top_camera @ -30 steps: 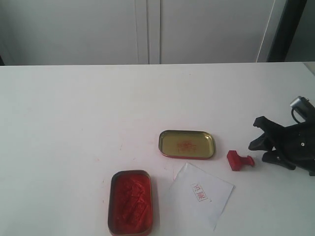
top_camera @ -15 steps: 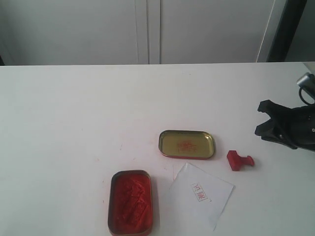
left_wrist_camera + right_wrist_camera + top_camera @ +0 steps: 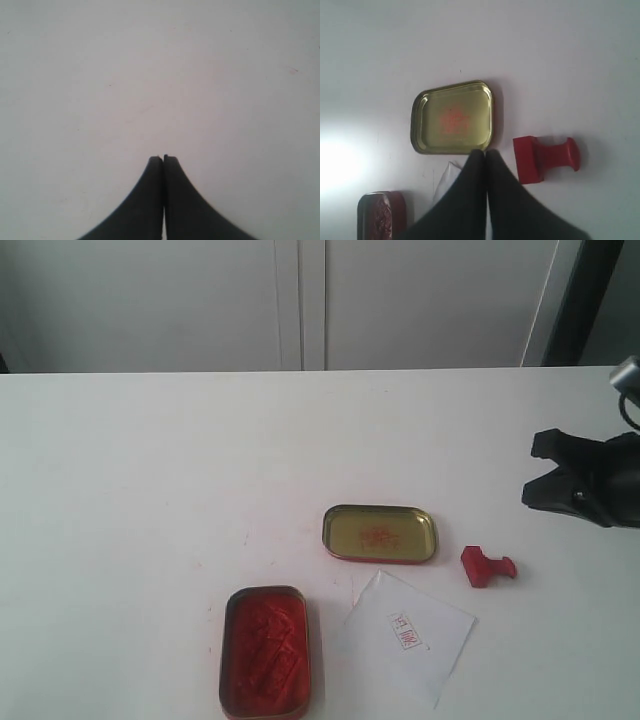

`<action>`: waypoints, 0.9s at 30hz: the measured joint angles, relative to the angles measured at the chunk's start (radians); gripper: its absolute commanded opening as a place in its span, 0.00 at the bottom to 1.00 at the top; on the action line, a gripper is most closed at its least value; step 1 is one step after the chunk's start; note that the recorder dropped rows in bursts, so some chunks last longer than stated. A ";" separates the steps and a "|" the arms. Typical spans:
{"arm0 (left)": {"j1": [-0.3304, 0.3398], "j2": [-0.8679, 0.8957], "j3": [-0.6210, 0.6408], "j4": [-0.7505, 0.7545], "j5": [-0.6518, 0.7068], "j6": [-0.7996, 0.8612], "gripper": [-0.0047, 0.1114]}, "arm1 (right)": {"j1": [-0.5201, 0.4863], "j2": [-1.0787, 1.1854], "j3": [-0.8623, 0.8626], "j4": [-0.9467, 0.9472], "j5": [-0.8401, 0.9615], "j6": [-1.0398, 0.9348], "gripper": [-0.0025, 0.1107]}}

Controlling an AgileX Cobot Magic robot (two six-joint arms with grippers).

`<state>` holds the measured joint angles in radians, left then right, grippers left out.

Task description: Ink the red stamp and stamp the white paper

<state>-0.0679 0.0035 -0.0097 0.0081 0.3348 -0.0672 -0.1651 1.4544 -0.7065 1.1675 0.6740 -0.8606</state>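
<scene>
The red stamp (image 3: 487, 567) lies on its side on the table, to the right of the white paper (image 3: 378, 645); nothing is holding it. That paper carries a red rectangular print near its middle. My right gripper (image 3: 540, 470) hovers at the right edge, up and to the right of the stamp, well apart from it. In the right wrist view its jaws (image 3: 485, 151) are shut and empty, with the stamp (image 3: 545, 159) beside them and a corner of the paper (image 3: 447, 175) showing. My left gripper (image 3: 163, 157) is shut over bare white table and does not appear in the exterior view.
An open tin of red ink (image 3: 265, 652) sits at the front, left of the paper. Its gold lid (image 3: 380, 533), smeared with red inside, lies behind the paper. White cabinet doors stand beyond the table's far edge.
My right gripper has drawn back up and to the right, away from the stamp, and its jaws have gone from open to shut. The stamp, paper and tins have not moved.
</scene>
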 measured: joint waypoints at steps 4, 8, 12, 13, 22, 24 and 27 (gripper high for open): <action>0.000 0.000 0.000 0.000 0.000 0.000 0.04 | 0.000 -0.054 0.000 -0.096 0.000 0.078 0.02; 0.000 0.000 0.000 0.000 0.000 0.000 0.04 | 0.000 -0.112 0.000 -0.236 -0.005 0.183 0.02; 0.000 0.000 0.000 0.000 0.000 0.000 0.04 | 0.000 -0.172 0.000 -0.422 -0.005 0.301 0.02; 0.000 0.000 0.000 0.000 0.000 0.000 0.04 | 0.000 -0.183 0.000 -0.461 -0.002 0.326 0.02; 0.000 0.000 0.000 0.000 0.000 0.000 0.04 | 0.000 -0.284 0.000 -0.808 0.058 0.530 0.02; 0.000 0.000 0.000 0.000 0.000 0.000 0.04 | 0.000 -0.306 0.000 -0.878 0.074 0.563 0.02; 0.000 0.000 0.000 0.000 0.000 0.000 0.04 | 0.000 -0.340 0.000 -0.966 0.090 0.615 0.02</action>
<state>-0.0679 0.0035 -0.0097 0.0081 0.3348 -0.0672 -0.1655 1.1147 -0.7065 0.2017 0.7639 -0.2456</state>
